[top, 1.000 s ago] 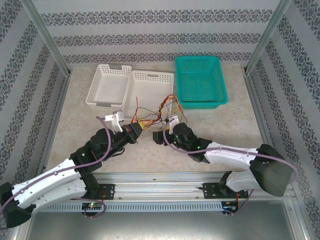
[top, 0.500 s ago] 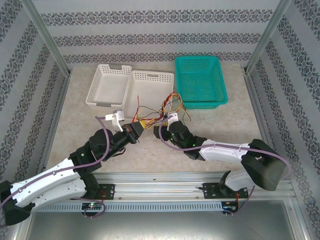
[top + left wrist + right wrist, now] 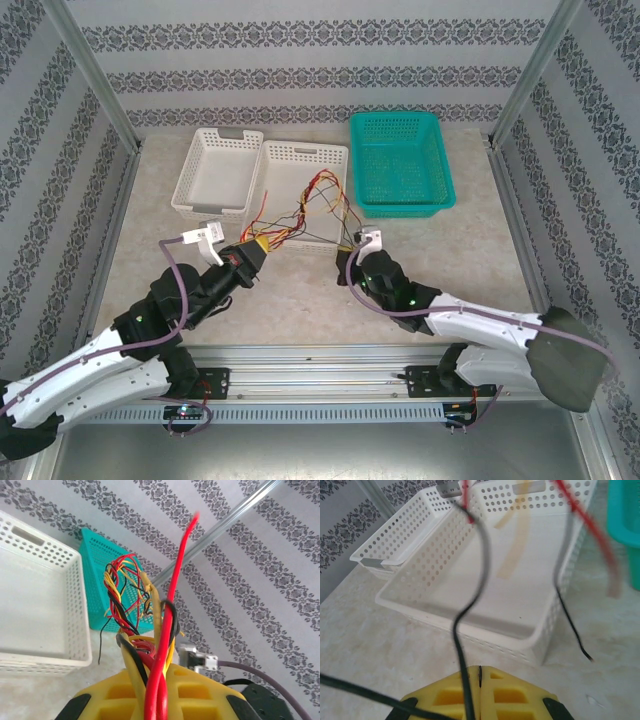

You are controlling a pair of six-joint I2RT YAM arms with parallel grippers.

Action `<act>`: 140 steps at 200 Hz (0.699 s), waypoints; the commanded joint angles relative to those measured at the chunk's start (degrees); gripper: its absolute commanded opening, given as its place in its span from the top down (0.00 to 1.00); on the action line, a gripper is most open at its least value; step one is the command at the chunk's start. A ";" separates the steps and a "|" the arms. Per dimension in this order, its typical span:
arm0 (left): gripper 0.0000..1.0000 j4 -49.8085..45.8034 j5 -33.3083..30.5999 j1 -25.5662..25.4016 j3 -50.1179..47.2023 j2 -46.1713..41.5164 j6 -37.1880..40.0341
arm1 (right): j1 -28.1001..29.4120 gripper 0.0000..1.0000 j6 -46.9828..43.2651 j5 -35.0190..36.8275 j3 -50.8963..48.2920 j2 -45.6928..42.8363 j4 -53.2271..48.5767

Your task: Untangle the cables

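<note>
The cables (image 3: 310, 205), thin yellow, red and black wires, hang in a tangle over the front of the middle white basket (image 3: 305, 150). My left gripper (image 3: 252, 250) is shut on one end of the bunch. In the left wrist view, red, yellow and black strands (image 3: 125, 595) rise from between its yellow fingers (image 3: 200, 690). My right gripper (image 3: 346, 247) sits to the right of the tangle with its jaws shut. A black cable (image 3: 482, 565) comes down from the tangle, crosses its left finger (image 3: 445, 697) and stretches from the bunch to it.
Two white baskets (image 3: 190, 190) stand side by side at the back. A teal basket (image 3: 400, 118) is to their right. The middle white basket's near wall (image 3: 485, 630) lies just ahead of my right gripper. Bare table lies in front of the baskets.
My right gripper has shut and moved right. My left gripper has pulled back to the left with the bunch. The cables are spread wider between the two.
</note>
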 commanded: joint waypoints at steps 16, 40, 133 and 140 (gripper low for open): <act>1.00 -7.81 -7.17 -0.74 4.89 -2.96 6.65 | -3.23 1.00 0.05 3.86 -5.09 -11.18 -10.41; 1.00 -12.92 -9.25 -0.74 6.80 -4.26 9.54 | -6.83 1.00 -0.20 3.77 -6.92 -21.51 -16.78; 1.00 -29.16 -6.56 -0.69 12.23 0.82 19.02 | -26.26 1.00 -3.82 -6.80 5.30 -37.67 -40.68; 1.00 -30.04 -5.79 -0.70 12.38 1.43 19.70 | -27.41 1.00 -3.92 -8.19 6.16 -37.45 -40.97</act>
